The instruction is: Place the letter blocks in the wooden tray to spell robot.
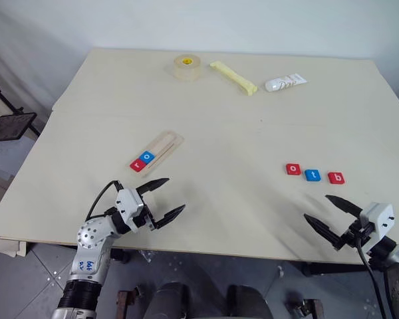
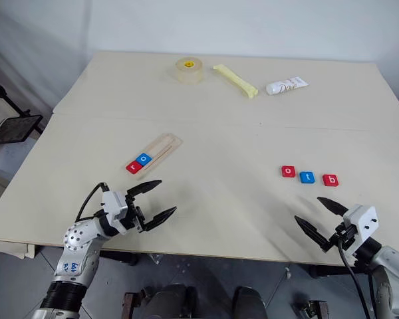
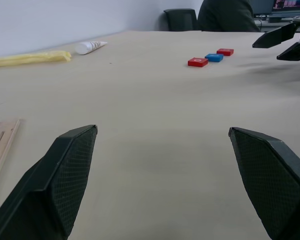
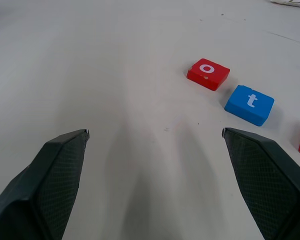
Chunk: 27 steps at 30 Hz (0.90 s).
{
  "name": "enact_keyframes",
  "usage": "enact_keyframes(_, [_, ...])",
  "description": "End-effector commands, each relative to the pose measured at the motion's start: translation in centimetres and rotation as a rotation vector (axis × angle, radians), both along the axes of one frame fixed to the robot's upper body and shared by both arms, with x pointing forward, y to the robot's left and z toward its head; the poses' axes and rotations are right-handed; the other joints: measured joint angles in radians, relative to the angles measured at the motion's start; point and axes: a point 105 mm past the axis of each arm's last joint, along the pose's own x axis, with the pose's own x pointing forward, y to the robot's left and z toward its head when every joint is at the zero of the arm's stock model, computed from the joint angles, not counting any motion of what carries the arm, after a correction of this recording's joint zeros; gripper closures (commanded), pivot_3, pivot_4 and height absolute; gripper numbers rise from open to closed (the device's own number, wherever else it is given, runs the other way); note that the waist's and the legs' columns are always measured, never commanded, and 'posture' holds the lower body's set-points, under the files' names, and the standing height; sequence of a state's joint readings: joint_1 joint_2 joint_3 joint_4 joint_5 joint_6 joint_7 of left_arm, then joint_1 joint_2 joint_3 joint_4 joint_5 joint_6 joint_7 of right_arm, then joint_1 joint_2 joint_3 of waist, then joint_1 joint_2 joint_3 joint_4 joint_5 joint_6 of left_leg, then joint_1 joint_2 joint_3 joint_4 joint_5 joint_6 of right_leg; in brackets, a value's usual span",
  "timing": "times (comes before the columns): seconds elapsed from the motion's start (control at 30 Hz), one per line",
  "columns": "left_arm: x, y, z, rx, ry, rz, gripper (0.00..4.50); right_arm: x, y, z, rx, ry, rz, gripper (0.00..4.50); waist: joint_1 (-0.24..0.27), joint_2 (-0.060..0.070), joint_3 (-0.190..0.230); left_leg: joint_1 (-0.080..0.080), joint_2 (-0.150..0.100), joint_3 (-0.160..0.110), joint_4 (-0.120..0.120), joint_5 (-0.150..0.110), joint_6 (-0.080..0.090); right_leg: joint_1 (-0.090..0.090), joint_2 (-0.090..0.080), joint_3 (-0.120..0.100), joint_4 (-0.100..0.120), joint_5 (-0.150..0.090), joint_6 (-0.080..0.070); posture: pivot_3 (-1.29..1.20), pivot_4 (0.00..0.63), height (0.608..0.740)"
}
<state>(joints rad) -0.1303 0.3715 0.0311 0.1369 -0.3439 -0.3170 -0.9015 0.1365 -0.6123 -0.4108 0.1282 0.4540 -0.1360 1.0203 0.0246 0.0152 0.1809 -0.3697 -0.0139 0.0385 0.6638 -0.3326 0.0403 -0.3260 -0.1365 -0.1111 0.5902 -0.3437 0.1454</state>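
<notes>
The wooden tray [image 1: 161, 147] lies slanted at the table's left middle, holding a red r block [image 1: 137, 165] and a blue o block [image 1: 146, 157] at its near end. Three loose letter blocks sit in a row on the right: red o [image 1: 293, 169], blue t [image 1: 312, 175] and red b [image 1: 336, 177]. My left gripper [image 1: 166, 199] hovers open just below the tray's near end. Open too is my right gripper [image 1: 327, 214], near the front edge below the loose blocks. The right wrist view shows the red o [image 4: 208, 73] and blue t [image 4: 249, 104] ahead.
At the far side lie a tape roll [image 1: 187, 67], a yellow stick [image 1: 233, 77] and a white tube [image 1: 285, 82]. The table's front edge [image 1: 206, 253] runs just under both grippers. A black stand [image 1: 10, 126] is off the left edge.
</notes>
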Motion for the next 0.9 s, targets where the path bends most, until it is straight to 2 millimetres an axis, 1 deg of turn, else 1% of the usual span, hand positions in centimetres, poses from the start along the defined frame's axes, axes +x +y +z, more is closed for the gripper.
enact_keyframes(0.03, [0.3, 0.4, 0.4, -0.001, -0.014, 0.021, 0.0, 0.1, -1.0, 1.5, -0.021, -0.057, -0.018, 0.03, 0.0, 0.0, 0.0, 0.0, 0.0, 0.0, 0.0, 0.0, 0.0, 0.0, 0.0, 0.0, 0.0, 0.0, 0.0, 0.0, 0.15, 0.74])
enact_keyframes(0.13, [0.7, 0.5, 0.6, -0.013, -0.004, 0.06, 0.0, 0.2, -1.1, 1.6, -0.02, -0.059, -0.02, 0.03, 0.0, 0.0, 0.0, 0.0, 0.0, 0.0, 0.0, 0.0, 0.0, 0.0, 0.0, 0.0, 0.0, 0.0, 0.0, 0.0, 0.15, 0.74])
enact_keyframes(0.27, [0.7, 0.4, 0.9, -0.006, -0.015, 0.052, 0.0, 0.6, -1.2, 1.6, -0.021, -0.061, -0.011, 0.03, 0.0, 0.0, 0.0, 0.0, 0.0, 0.0, 0.0, 0.0, 0.0, 0.0, 0.0, 0.0, 0.0, 0.0, 0.0, 0.0, 0.15, 0.74])
enact_keyframes(0.33, [0.5, 0.9, 1.1, 0.002, -0.025, 0.07, 0.0, 0.9, -1.0, 1.7, -0.024, -0.061, 0.005, 0.03, 0.0, 0.0, 0.0, 0.0, 0.0, 0.0, 0.0, 0.0, 0.0, 0.0, 0.0, 0.0, 0.0, 0.0, 0.0, 0.0, 0.15, 0.74])
enact_keyframes(0.43, [0.2, 2.4, 1.1, 0.023, 0.001, 0.139, 0.0, 1.4, -0.6, 2.0, -0.029, -0.065, 0.02, 0.03, -0.003, 0.0, 0.0, 0.0, 0.0, 0.0, 0.0, 0.0, 0.0, 0.0, 0.0, 0.0, 0.001, 0.0, 0.0, 0.0, 0.15, 0.74])
enact_keyframes(0.53, [-0.6, 4.0, 1.2, 0.038, 0.034, 0.2, 0.0, 2.0, -0.4, 2.4, -0.034, -0.068, 0.035, 0.03, -0.007, 0.0, 0.0, 0.0, 0.001, 0.0, 0.0, 0.0, 0.0, 0.0, 0.0, 0.0, 0.001, 0.0, 0.0, 0.0, 0.15, 0.74])
enact_keyframes(0.73, [-1.7, 6.3, 1.9, 0.069, 0.065, 0.289, 0.0, 2.9, 0.5, 2.9, -0.035, -0.07, 0.1, 0.03, -0.002, 0.0, 0.0, 0.0, 0.001, 0.0, 0.001, 0.0, 0.0, 0.0, 0.0, 0.002, 0.0, 0.0, 0.0, 0.0, 0.15, 0.74])
enact_keyframes(0.9, [-1.5, 8.2, 2.7, 0.104, 0.084, 0.359, 0.0, 3.2, 1.2, 3.2, -0.049, -0.068, 0.17, 0.03, -0.001, 0.0, 0.0, 0.0, 0.0, -0.001, 0.001, 0.0, 0.0, 0.0, 0.0, 0.004, 0.0, 0.0, 0.0, 0.0, 0.15, 0.74])
